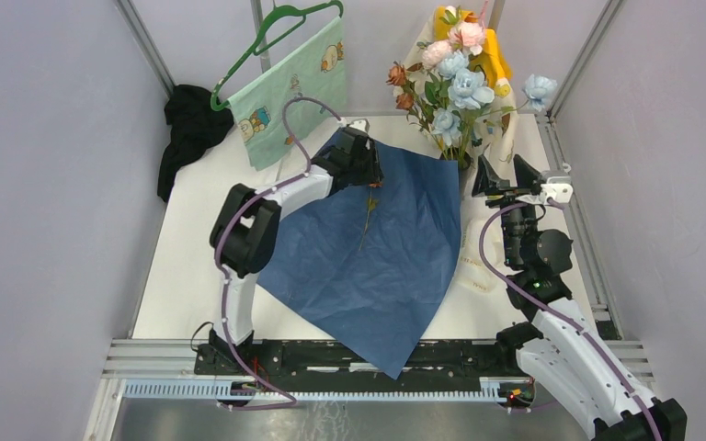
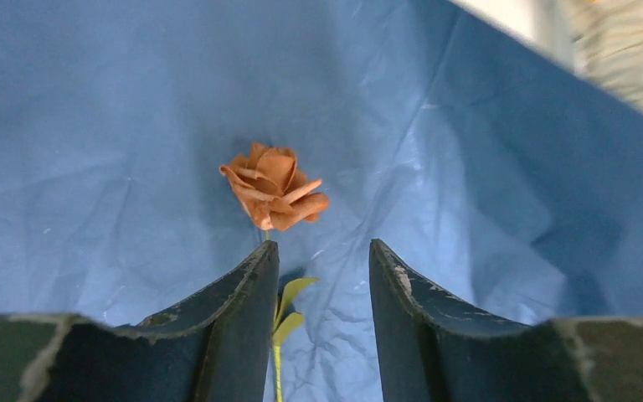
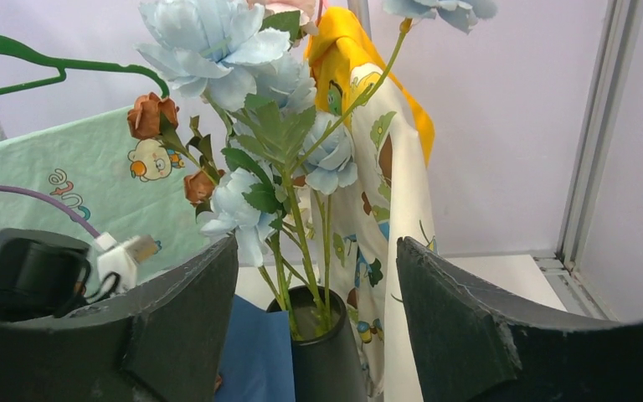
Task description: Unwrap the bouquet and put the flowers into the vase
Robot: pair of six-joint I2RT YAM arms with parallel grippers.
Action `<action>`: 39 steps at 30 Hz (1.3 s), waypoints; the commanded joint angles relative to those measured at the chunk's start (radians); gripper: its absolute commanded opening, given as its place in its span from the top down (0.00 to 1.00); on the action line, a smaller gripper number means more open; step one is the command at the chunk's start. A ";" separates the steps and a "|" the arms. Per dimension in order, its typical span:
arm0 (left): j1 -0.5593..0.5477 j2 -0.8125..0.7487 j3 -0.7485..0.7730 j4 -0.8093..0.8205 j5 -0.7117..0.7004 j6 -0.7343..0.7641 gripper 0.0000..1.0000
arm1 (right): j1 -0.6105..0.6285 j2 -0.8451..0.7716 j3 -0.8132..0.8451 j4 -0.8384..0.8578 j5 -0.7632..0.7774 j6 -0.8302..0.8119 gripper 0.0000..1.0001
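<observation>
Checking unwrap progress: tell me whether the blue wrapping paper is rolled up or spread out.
Spread out. The wrapping paper lies open across the table, one rust-orange flower lying on it.

Left arm: left of the blue paper, you are seeing white shells wearing black joint housings.
Right arm: right of the blue paper, it is showing the same white and black.
Cables: purple sheathing is running along both arms.
Fingers: dark surfaces are showing scuffed, pale edges.
</observation>
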 commanded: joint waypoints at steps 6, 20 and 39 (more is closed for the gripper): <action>-0.039 0.110 0.133 -0.147 -0.155 0.076 0.51 | -0.004 0.000 0.003 0.007 -0.016 0.021 0.25; -0.045 0.216 0.190 -0.161 -0.188 0.084 0.64 | -0.004 -0.008 -0.001 0.010 -0.013 0.022 0.26; -0.062 0.129 0.118 -0.106 -0.282 0.085 0.98 | -0.004 -0.008 -0.008 0.017 -0.021 0.033 0.26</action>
